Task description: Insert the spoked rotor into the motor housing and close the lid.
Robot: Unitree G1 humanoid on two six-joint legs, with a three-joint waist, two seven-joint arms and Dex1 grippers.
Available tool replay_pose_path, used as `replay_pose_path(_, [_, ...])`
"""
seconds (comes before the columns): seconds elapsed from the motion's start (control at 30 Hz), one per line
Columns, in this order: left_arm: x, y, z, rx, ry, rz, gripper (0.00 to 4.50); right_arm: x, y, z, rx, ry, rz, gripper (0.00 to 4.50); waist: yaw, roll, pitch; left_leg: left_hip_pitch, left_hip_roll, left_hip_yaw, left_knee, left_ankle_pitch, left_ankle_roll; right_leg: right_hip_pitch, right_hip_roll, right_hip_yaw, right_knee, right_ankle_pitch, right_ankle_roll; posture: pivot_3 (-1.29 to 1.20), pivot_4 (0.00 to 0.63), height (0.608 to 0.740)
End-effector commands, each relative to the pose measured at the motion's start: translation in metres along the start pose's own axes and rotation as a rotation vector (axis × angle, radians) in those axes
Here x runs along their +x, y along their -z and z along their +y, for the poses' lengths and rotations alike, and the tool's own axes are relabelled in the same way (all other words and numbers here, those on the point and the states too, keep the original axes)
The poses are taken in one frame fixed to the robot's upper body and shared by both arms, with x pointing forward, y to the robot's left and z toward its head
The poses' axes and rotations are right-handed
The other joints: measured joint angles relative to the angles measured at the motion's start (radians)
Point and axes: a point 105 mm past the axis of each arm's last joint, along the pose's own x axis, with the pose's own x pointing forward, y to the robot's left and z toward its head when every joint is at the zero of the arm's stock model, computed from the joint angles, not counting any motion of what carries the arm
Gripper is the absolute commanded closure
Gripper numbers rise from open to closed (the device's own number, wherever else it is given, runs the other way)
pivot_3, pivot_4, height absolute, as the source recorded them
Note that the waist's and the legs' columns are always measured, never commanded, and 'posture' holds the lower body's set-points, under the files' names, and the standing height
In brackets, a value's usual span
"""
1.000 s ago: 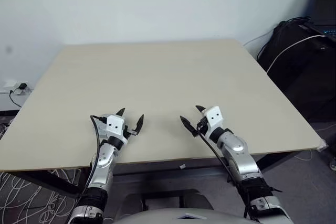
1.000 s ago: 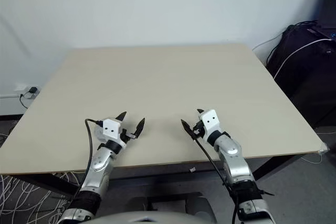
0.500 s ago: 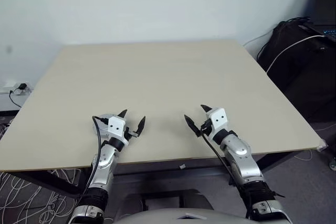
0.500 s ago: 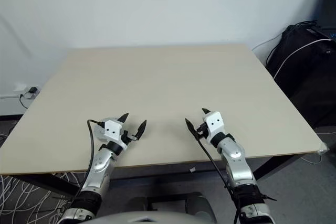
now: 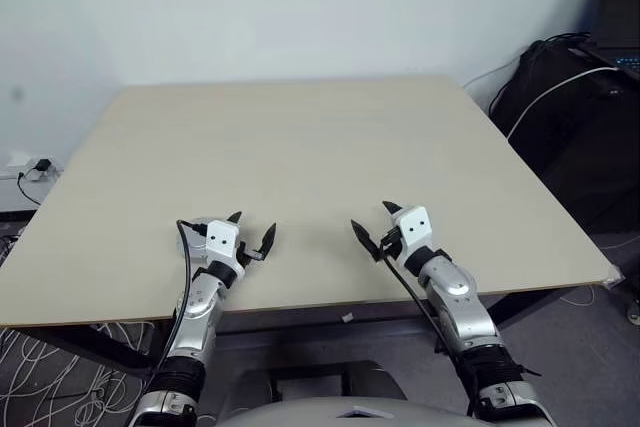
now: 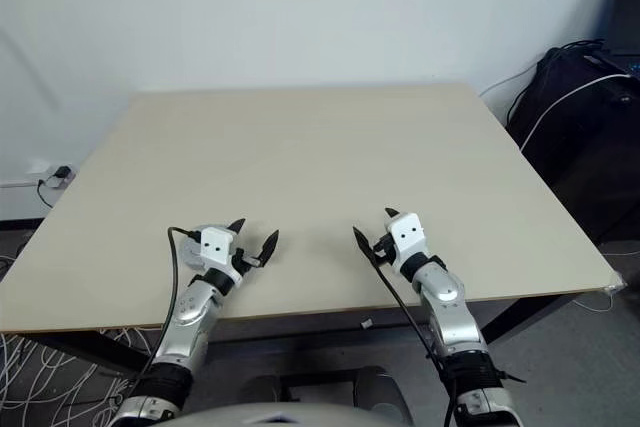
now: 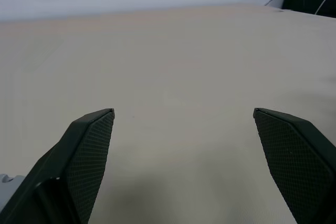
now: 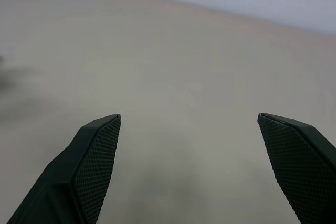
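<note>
White wall [image 5: 300,7] across the far side, plain. In front of it a pale wood-grain table [image 5: 300,147], square-cornered, takes up most of the scene; its near edge runs just in front of the robot's arms.

Right of the table, by the far right corner: a heap of black bags [image 5: 570,127] on the floor, with a white cable [image 5: 545,97] draped over them. Grey floor [image 5: 600,327] under the right side.

Two silver and white arms reach in over the near edge, about level with each other and well apart.

Left claw [image 5: 252,224]: over the near-left part of the table, pointing to the far side, released. Both black fingers [image 7: 89,150] spread wide, and only table surface lies in the gap between them. Grasping nothing.

Right claw [image 5: 371,216]: over the near middle-right, angled slightly towards the left, likewise released. Its ribbed fingers [image 8: 94,156] are wide apart over the table surface, with nothing between them.

Under the near-left corner: a tangle of pale loose wires [image 5: 40,367] on the floor.

Low on the wall at far left: a small wall socket [image 5: 30,167] with a plug in it.
</note>
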Motion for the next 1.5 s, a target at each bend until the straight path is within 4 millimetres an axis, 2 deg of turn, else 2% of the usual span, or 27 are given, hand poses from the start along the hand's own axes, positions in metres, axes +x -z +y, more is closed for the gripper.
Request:
replay_pose_path(0.03, [0.0063,-0.0204,0.003,0.033,-0.002,-0.061,0.02,0.0055,-0.017,-0.0065,-0.01,0.021,-0.061,0.0,0.0,0.0,0.0,0.0,0.0,0.0,0.0,0.0,0.0,0.0,0.0,0.0,0.0,0.0,0.0,0.0,0.0,0.74])
replay_pose_path(0.7, [0.0056,-0.0223,0.0042,0.032,-0.031,-0.051,0.02,0.008,-0.0087,-0.0082,-0.003,0.005,-0.05,0.0,-0.001,0.0,0.0,0.0,0.0,0.0,0.0,0.0,0.0,0.0,0.0,0.0,0.0,0.0,0.0,0.0,0.0,0.74])
replay_pose_path(1.5, [0.0065,-0.0204,0.0019,0.018,-0.033,-0.048,0.02,0.0073,-0.0089,-0.0097,-0.006,0.003,-0.054,0.0,0.0,0.0,0.0,0.001,0.0,0.0,0.0,0.0,0.0,0.001,0.0,0.0,0.0,0.0,0.0,0.0,0.0,0.74])
